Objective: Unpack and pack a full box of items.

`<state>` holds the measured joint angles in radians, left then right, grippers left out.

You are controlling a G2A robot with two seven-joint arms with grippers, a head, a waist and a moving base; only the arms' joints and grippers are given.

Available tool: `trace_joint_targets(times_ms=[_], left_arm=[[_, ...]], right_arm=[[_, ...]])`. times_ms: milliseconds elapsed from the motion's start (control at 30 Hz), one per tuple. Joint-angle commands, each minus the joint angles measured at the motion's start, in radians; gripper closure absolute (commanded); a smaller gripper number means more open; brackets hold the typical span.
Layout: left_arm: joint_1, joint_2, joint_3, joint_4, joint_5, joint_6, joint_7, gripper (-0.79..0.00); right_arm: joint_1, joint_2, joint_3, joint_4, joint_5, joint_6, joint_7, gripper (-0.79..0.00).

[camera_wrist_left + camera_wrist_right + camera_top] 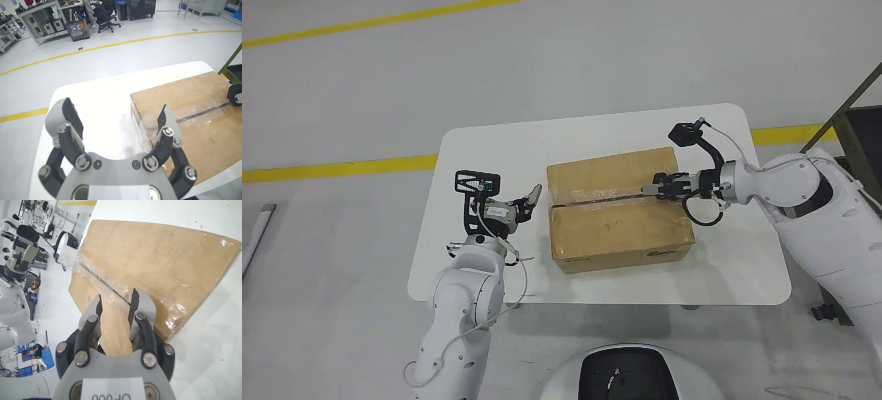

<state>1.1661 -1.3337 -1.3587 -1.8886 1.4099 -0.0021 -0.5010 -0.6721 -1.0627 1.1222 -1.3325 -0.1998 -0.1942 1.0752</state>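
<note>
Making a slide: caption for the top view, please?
Taped brown cardboard box on white rounded table; right gripper at its seam, open left gripper beside it.

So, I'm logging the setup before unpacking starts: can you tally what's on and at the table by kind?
Cardboard box: 1
Clear tape strip along the box's top seam: 1
White table: 1
Grippers: 2, the left gripper and the right gripper
Total: 5
</note>
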Motion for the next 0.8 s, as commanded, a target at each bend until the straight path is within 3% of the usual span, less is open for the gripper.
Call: trace_joint_targets(times_ms=[0, 400, 767], left_arm=[[0.000, 0.000, 0.000, 0.000, 0.000, 0.000, 0.000, -0.785], [0.000, 0.000, 0.000, 0.000, 0.000, 0.000, 0.000, -0.785], [0.000, 0.000, 0.000, 0.000, 0.000, 0.000, 0.000, -0.785]], right_arm=[[0.007, -0.002, -0.009, 0.009, 0.000, -0.002, -0.004, -0.354], [0.027, 0.001, -0.004, 0.043, -0.007, -0.011, -0.023, -0.382], [0.054, -0.015, -0.072, 0.066, -0.005, -0.012, -0.021, -0.357]])
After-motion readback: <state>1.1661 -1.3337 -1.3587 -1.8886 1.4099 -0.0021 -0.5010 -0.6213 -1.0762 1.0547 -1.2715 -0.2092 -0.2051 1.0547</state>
